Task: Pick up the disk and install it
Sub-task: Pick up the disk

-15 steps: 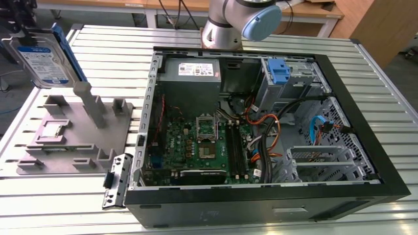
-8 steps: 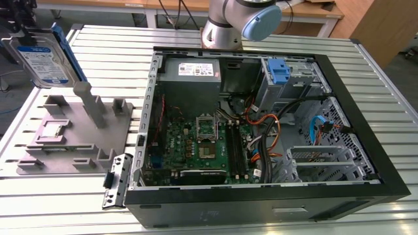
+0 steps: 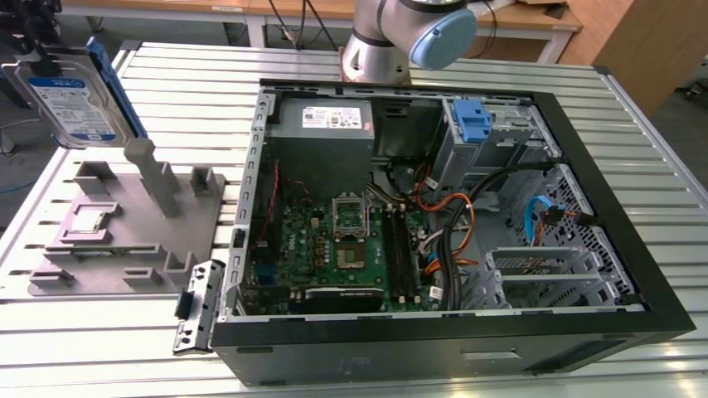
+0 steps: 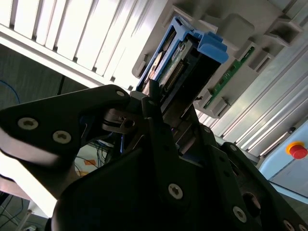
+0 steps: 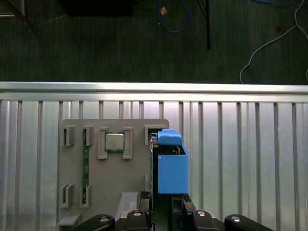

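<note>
Disk (image 3: 72,98) in the grip of the pincer (image 4: 166,113), shown at the exterior view's left, near the edge of the slatted metal table (image 3: 664,124). We find the pincer closed on the disk: in the second wrist view its dark fingers (image 4: 155,120) clamp one end of the drive from both faces, and the blue frame runs along the drive's edge beyond them. In the exterior view the disk stands on edge, slightly tilted, with its white-and-blue label turned toward the camera. Its lower edge appears apart from the grey holder (image 3: 133,224), which lies flat on the table just below it. In the first wrist view we look down along the disk onto this holder, where a square chip (image 5: 114,142) sits in one pocket and a green memory strip (image 5: 85,163) stands in a slot beside it. Toward the exterior view's right, well apart from the disk, an open computer case (image 3: 647,274) lies on its side. Inside it we mark the green board (image 3: 332,240), a grey power box (image 3: 327,120) with a white sticker against the far wall, and a small blue latch (image 3: 472,123) near that box. A black bracket (image 3: 194,307) lies on the table just beside the case's near corner. The arm (image 3: 404,33) rises behind the case.
</note>
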Robot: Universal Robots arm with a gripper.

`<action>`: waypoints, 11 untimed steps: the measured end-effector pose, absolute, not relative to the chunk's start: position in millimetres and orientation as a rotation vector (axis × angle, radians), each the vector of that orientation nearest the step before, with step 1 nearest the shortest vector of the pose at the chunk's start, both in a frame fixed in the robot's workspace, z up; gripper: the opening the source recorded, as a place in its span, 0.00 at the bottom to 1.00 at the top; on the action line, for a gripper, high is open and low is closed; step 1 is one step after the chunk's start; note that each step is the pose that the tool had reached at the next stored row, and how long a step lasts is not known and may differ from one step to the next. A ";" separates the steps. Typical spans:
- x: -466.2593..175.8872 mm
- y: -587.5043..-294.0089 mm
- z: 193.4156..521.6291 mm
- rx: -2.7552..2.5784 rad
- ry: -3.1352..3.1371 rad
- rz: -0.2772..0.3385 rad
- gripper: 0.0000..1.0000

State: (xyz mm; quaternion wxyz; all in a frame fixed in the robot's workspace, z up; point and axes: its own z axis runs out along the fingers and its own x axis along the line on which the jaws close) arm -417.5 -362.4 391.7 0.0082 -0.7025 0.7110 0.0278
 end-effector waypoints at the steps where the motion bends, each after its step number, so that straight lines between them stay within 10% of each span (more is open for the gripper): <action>1: -417.5 -362.5 391.7 -2.196 2.222 0.087 0.35; 11: -417.6 -362.5 392.8 -2.196 2.222 0.087 0.35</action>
